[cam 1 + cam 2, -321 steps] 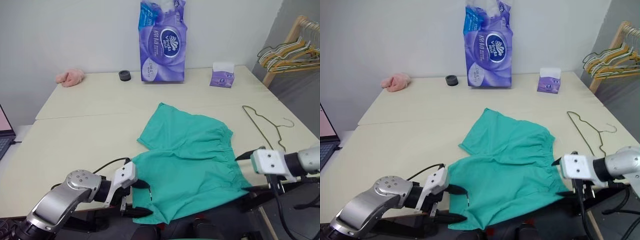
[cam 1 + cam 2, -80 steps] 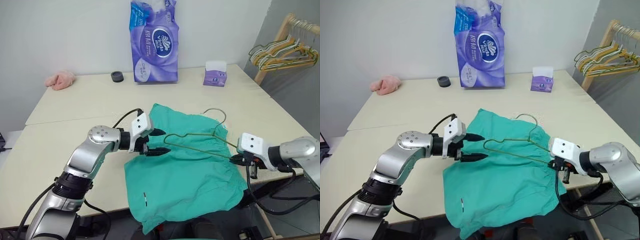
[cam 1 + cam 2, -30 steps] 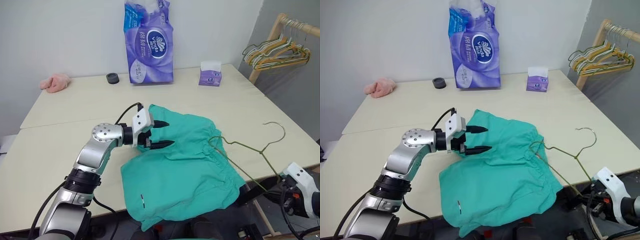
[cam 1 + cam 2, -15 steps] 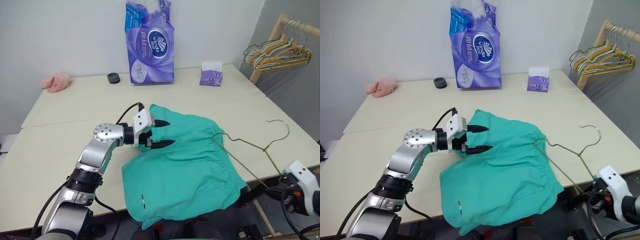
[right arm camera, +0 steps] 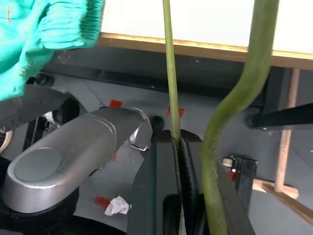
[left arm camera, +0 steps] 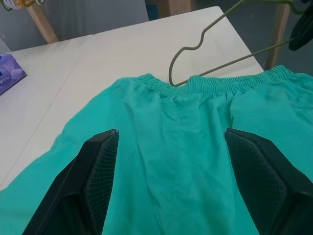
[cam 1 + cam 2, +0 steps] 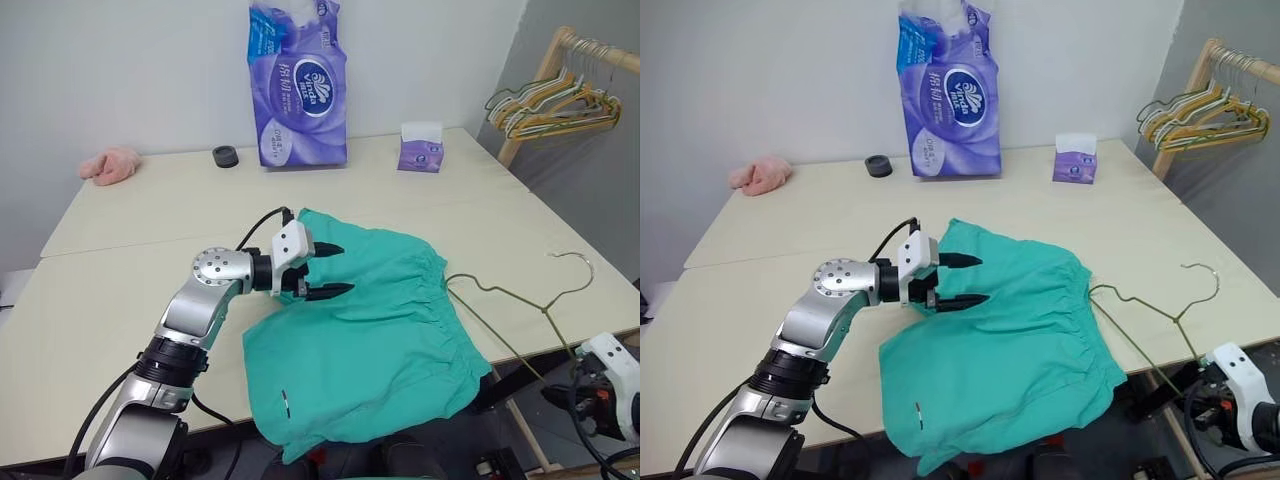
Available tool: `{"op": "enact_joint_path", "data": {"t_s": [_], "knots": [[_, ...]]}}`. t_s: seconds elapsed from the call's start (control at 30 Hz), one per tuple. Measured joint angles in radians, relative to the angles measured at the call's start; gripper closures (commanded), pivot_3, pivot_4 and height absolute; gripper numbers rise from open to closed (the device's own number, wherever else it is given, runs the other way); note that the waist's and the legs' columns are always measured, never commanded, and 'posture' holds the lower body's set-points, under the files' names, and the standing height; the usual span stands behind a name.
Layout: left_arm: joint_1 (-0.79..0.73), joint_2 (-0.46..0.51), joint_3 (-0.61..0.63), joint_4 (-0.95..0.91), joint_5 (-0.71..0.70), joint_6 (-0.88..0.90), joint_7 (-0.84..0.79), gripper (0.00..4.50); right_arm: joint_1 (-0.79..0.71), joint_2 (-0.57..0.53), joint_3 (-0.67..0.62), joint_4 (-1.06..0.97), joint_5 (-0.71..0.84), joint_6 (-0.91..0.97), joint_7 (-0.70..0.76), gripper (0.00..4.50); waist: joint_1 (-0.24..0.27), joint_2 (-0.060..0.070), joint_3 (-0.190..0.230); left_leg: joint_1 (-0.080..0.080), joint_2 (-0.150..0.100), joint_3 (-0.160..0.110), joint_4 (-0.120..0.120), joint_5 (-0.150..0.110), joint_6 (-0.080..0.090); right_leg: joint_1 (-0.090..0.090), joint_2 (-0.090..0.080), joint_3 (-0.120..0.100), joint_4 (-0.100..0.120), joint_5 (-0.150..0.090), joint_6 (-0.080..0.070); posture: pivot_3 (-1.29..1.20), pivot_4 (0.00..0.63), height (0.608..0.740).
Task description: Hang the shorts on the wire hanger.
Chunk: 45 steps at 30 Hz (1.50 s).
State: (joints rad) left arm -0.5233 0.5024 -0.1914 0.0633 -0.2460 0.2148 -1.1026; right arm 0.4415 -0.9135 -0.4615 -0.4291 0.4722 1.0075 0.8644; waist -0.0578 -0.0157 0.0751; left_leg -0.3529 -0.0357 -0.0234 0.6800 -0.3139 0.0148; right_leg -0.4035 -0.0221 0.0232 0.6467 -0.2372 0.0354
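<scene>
The teal shorts (image 7: 370, 330) lie flat on the table, waistband toward the right and one leg hanging over the near edge. My left gripper (image 7: 345, 268) hovers open just over the far leg; in the left wrist view its black fingers (image 6: 98, 166) stand wide apart with the cloth (image 6: 181, 147) between them. The wire hanger (image 7: 500, 291) slants up from below the table's right front edge. Its far corner (image 6: 171, 81) sits at the waistband and its hook is in the air. My right gripper (image 5: 179, 147) is shut on the hanger's lower wire, off the table's edge.
A tall purple tissue pack (image 7: 297, 85), a small purple tissue box (image 7: 419, 148) and a black round thing (image 7: 225, 156) stand at the table's back. A pink cloth lump (image 7: 110, 165) lies back left. A wooden rack with yellow and green hangers (image 7: 545, 100) stands right.
My right gripper has drawn the hanger to the right and a little down, so its far corner has slid off the shorts to the waistband's edge. The left gripper has risen and moved over to the far leg, still open.
</scene>
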Motion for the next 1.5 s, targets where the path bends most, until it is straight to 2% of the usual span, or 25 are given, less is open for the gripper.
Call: {"op": "enact_joint_path", "data": {"t_s": [0.17, 0.43, 0.6, 0.87, 1.1, 1.17, 1.5], "knots": [[0.000, 0.000, 0.000, -0.019, 0.000, 0.004, 0.000, 0.85, -0.035, -0.014, 0.050, 0.012, -0.001, -0.001, -0.001, 4.50, 0.001, 0.000, 0.000, 0.000, 0.000, 0.000, 0.000, 0.000, 0.000, 0.000, 0.000, 0.000, 0.000, 0.000, 0.000, -0.16, 0.066, 0.740], [0.000, 0.000, 0.000, -0.030, 0.000, 0.019, 0.002, 0.85, -0.085, -0.039, 0.055, 0.014, 0.033, 0.011, 0.027, 4.50, 0.001, 0.000, 0.000, 0.000, 0.000, 0.000, 0.000, 0.000, 0.000, 0.000, 0.000, 0.000, 0.000, 0.000, 0.000, -0.15, 0.065, 0.740], [0.000, 0.005, 0.000, -0.032, 0.001, 0.019, 0.005, 0.85, -0.073, -0.087, 0.089, 0.058, 0.015, -0.006, 0.046, 4.50, 0.002, 0.000, 0.000, 0.000, 0.000, 0.000, 0.000, 0.000, 0.000, 0.000, 0.000, 0.000, 0.000, 0.000, 0.000, -0.14, 0.063, 0.740], [0.000, 0.007, 0.000, -0.033, 0.001, 0.019, 0.015, 0.85, -0.084, -0.099, 0.108, 0.083, 0.023, -0.023, 0.088, 4.50, 0.003, 0.000, 0.000, 0.000, 0.000, 0.000, 0.000, 0.000, 0.000, 0.000, 0.000, 0.000, 0.000, 0.000, 0.000, -0.14, 0.059, 0.740], [-0.011, 0.009, 0.002, -0.018, 0.003, 0.013, 0.023, 0.85, -0.320, -0.097, 0.267, 0.207, 0.043, -0.007, 0.117, 4.50, 0.001, 0.000, 0.000, 0.000, 0.000, 0.000, 0.000, 0.000, 0.000, 0.000, 0.000, 0.000, 0.000, 0.001, 0.000, -0.13, 0.041, 0.740], [-0.021, 0.009, 0.003, -0.010, 0.004, 0.011, 0.025, 0.85, -0.372, -0.094, 0.313, 0.248, 0.040, -0.007, 0.121, 4.50, 0.005, 0.000, 0.000, -0.001, 0.000, 0.000, 0.000, 0.000, 0.000, -0.001, 0.000, 0.000, 0.000, 0.003, -0.004, -0.13, 0.041, 0.740], [-0.040, 0.010, 0.027, 0.022, 0.005, -0.006, 0.054, 0.85, -0.584, -0.079, 0.489, 0.373, 0.007, -0.022, 0.145, 4.50, 0.005, 0.000, -0.001, -0.001, 0.000, 0.000, 0.000, 0.000, 0.000, -0.001, 0.000, 0.000, 0.001, 0.003, -0.005, -0.11, 0.036, 0.740]]}}
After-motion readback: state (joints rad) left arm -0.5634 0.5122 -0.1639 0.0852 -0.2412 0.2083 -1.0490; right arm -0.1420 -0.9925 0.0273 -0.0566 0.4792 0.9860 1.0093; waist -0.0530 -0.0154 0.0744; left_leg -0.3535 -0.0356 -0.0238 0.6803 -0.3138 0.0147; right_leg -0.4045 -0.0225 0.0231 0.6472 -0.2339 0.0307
